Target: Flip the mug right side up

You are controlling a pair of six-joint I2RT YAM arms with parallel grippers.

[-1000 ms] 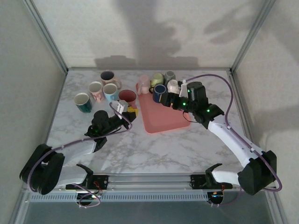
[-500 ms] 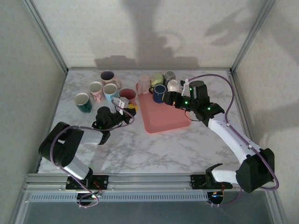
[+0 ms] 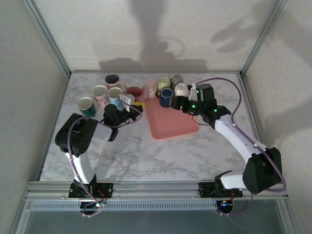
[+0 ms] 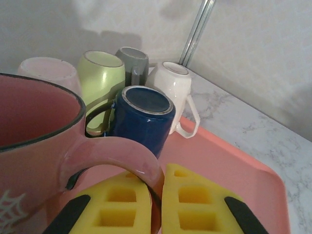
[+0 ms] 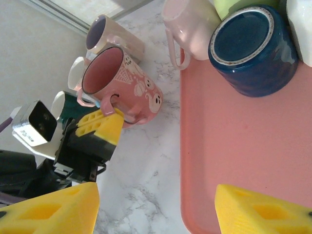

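Swung up-frame since a second earlier, the left gripper (image 3: 135,104) sat clamped on the handle of the pink mug (image 3: 135,92), which stood mouth-up beside the tray (image 3: 170,126). The right gripper (image 3: 181,103), fingers apart, hovered nearest the inverted navy mug (image 3: 166,96), just right of it.

No readable text, label or number — only drawings on the pink mug (image 5: 139,95)

Inverted mugs (image 3: 167,96) crowd the tray (image 3: 170,124) at its far end (upright mugs (image 3: 100,91) stand left, on the table (image 3: 161,156)).
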